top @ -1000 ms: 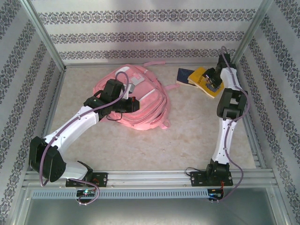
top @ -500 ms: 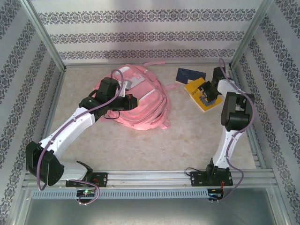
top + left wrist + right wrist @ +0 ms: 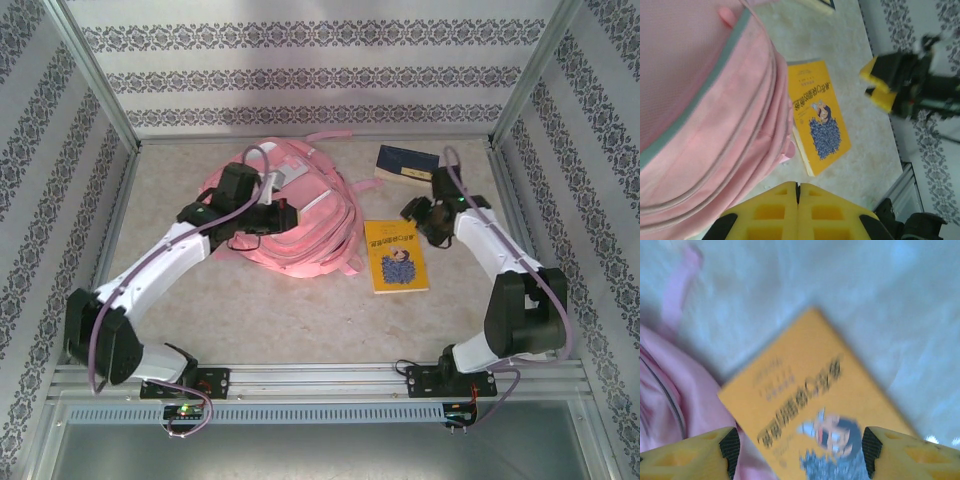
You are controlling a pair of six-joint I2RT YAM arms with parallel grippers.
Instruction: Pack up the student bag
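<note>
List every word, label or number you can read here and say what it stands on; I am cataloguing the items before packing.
On the yellow book: lines of dark printed characters on the cover beside a picture, too blurred and small to read.
On the dark blue book: no text can be made out.
On the student bag: no lettering shows.

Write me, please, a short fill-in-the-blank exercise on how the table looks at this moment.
Beside the large pink fabric backpack a thin paperback book lies flat, and its cover is ____. The left pincer, close to the backpack, has its jaws ____. The right pincer, pointing down at that paperback, has its jaws ____. The second book, nearer the far wall, is dark ____.
Missing words: yellow, shut, open, blue.
</note>
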